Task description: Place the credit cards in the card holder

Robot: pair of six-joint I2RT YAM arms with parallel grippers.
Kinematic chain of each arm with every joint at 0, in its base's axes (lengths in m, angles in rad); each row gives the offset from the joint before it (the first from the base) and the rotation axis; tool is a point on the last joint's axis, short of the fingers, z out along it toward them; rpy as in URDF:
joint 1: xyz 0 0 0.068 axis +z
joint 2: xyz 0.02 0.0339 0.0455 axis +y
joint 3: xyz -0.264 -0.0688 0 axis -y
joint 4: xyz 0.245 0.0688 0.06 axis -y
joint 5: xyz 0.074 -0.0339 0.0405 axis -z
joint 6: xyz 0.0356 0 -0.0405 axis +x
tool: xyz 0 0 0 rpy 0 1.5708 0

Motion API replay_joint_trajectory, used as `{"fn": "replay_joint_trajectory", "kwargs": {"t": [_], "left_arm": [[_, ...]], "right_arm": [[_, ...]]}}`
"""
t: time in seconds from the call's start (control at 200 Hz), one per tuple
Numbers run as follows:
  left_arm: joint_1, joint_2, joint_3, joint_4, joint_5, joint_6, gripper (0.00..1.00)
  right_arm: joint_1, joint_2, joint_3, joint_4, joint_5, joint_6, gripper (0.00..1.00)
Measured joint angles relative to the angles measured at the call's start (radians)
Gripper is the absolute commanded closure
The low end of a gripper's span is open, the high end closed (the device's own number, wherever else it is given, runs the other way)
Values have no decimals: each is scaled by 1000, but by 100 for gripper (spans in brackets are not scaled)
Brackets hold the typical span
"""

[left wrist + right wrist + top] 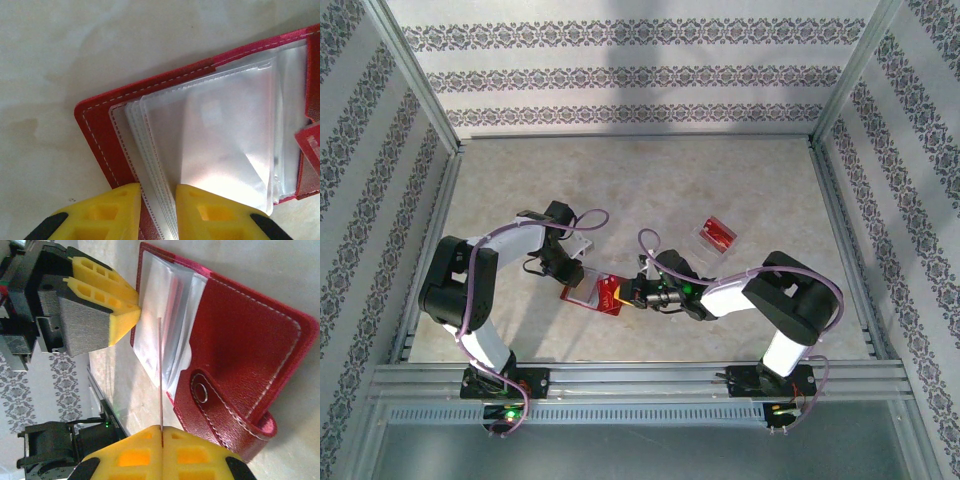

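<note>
1. We are observing the card holder (607,296) (100,130) (245,335) lying open on the surface (720,170), between the two arms and near the front edge. Its red cover is facing down and its clear sleeves (215,130) (165,315) are fanning upward.

2. We are seeing the left gripper (572,278) (157,212) (137,305) at the left edge of the card holder. Its yellow fingers are standing close together over the bundle of sleeve edges that runs between them. The topmost sleeve is lifting away from the rest.

3. We are seeing the right gripper (638,293) (161,440) at the right side of the card holder. Its fingers are pressed together on one credit card (160,380), which the right wrist view is showing edge-on as a thin red line. The card's far end is reaching over the sleeves (we cannot tell whether it is entering a pocket).

4. The clasp tab (201,391), with its round metal snap, is curling up from the card holder's cover beside the right gripper.

5. We are noting a clear tray (701,232) well behind and to the right of the card holder, with more red credit cards (720,236) lying in it.
</note>
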State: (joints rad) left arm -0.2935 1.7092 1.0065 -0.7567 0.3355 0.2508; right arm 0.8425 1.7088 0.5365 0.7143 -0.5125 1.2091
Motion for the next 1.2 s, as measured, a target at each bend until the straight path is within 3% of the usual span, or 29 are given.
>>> {"fn": "replay_joint_trajectory", "kwargs": {"t": [1.199], "left_arm": [[-20, 0, 0, -1, 4, -9, 76]], "right_arm": [[-16, 86, 34, 47, 52, 19, 100]]}}
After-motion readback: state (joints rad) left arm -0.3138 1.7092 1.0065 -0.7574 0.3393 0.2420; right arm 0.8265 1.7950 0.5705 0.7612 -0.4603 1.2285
